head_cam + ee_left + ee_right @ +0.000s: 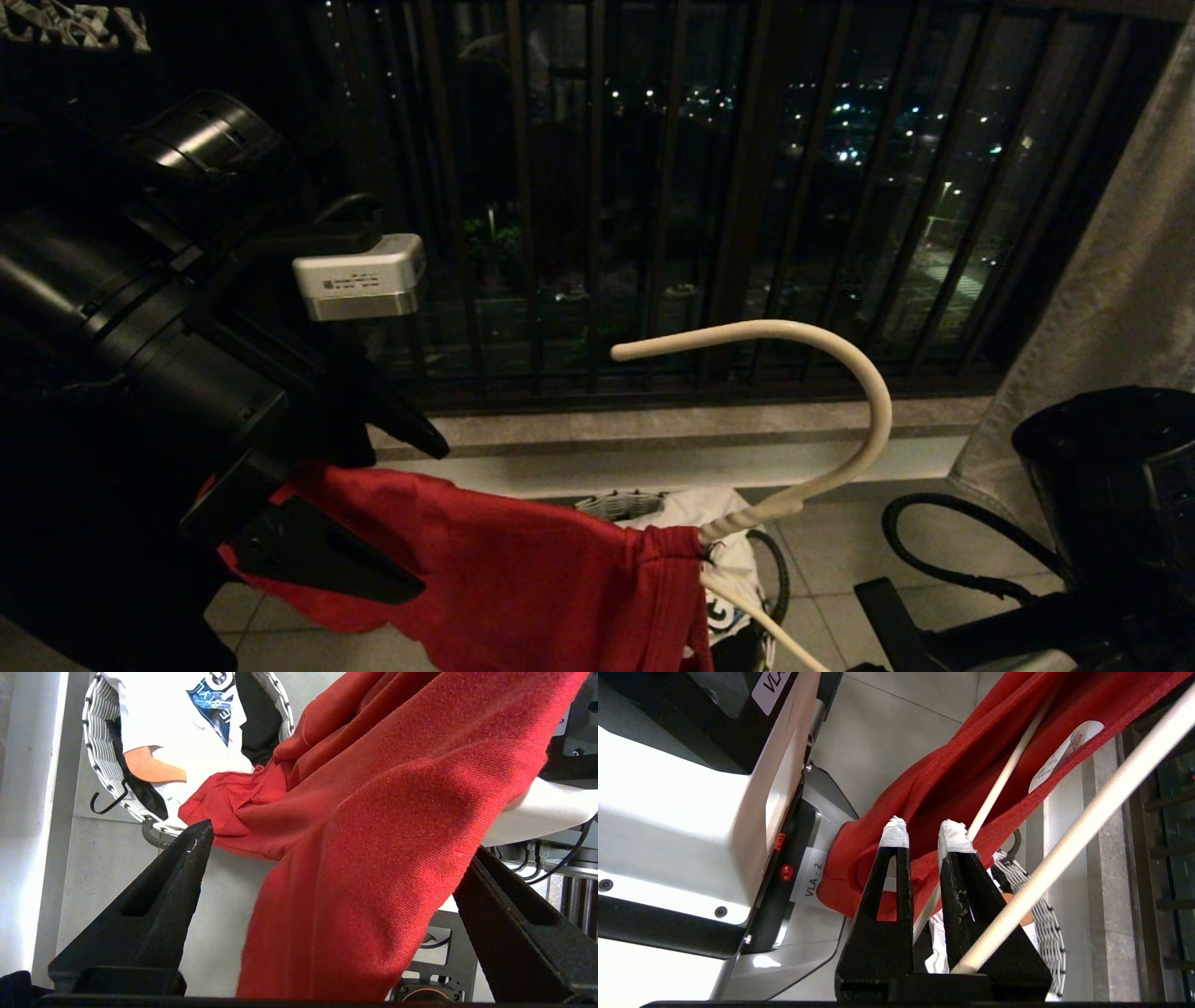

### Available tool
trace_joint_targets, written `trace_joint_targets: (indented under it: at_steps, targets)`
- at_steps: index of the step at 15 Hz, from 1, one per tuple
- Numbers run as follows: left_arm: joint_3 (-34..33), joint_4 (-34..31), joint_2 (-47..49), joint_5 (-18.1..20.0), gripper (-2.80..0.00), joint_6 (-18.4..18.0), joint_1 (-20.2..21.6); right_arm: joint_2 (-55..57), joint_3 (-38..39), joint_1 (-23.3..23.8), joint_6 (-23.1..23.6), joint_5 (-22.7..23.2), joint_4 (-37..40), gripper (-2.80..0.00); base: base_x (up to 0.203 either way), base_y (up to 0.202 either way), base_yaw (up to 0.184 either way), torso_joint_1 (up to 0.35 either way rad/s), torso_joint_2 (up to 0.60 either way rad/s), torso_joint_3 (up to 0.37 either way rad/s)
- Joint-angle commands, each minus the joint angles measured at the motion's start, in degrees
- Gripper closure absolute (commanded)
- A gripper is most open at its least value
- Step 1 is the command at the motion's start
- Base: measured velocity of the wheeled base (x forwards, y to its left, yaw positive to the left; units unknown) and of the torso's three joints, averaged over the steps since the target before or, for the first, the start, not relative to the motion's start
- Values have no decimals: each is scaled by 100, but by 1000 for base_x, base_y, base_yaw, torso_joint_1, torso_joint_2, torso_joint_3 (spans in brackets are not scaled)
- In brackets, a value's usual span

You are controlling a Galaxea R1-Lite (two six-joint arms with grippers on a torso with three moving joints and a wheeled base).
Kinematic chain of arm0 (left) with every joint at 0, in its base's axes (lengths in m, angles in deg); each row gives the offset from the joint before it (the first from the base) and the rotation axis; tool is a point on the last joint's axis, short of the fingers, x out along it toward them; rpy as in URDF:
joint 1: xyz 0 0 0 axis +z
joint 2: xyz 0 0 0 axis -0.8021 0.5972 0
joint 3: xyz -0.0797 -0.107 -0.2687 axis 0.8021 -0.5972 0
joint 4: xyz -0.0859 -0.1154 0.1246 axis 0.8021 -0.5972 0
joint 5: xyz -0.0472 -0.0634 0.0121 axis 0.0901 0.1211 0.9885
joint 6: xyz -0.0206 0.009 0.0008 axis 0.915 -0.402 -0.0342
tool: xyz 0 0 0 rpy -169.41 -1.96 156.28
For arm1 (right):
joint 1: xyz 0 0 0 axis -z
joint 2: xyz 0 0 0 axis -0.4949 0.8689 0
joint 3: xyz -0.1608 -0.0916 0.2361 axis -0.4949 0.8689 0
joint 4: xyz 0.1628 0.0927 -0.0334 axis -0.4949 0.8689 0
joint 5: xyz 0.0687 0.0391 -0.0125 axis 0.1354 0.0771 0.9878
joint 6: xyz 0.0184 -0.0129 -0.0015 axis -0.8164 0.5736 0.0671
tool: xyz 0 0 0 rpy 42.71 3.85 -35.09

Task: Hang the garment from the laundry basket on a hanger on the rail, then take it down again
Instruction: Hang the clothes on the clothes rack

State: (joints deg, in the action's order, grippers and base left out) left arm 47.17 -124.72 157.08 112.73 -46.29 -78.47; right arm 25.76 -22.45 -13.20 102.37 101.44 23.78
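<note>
- Lower centre of head frame: shirt (523,579) draped over hanger (845,373), slanting from the left gripper down to the foot of the hook at right.
- Left gripper (327,868) jaws spread wide, cloth between them, ungripped.
- Right gripper (924,833) jaws closed on hanger wire.
- Basket (93,742) below.

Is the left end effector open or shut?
Open: the left end effector has its fingers spread wide, the red garment draped between them.

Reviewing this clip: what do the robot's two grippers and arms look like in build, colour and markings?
Left gripper: two matte black wedge fingers, each with a slot cut through. Its arm is glossy black cylinders with a small silver-grey labelled box. Right gripper: narrower black triangular fingers with open cut-outs and white tape wrapped over the tips. A black cable loops beside the right arm.
</note>
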Motion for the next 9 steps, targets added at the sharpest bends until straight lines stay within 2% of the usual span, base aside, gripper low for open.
trace_joint_targets:
  at_steps: [1,2,3,9]
  targets:
    - [0,-30,3,21,-280,-27,0,2,-8,-3,29,22,-5,0,0,0,0,0,0,0]
    - [0,-30,3,21,-280,-27,9,2,-8,-3,29,22,-5,0,0,0,0,0,0,0]
    - [0,-30,3,21,0,-18,1,2,-9,-3,29,22,-5,0,0,0,0,0,0,0]
    - [-18,-30,-24,47,0,-1,9,10,-26,-3,29,22,-14,0,0,0,0,0,0,0]
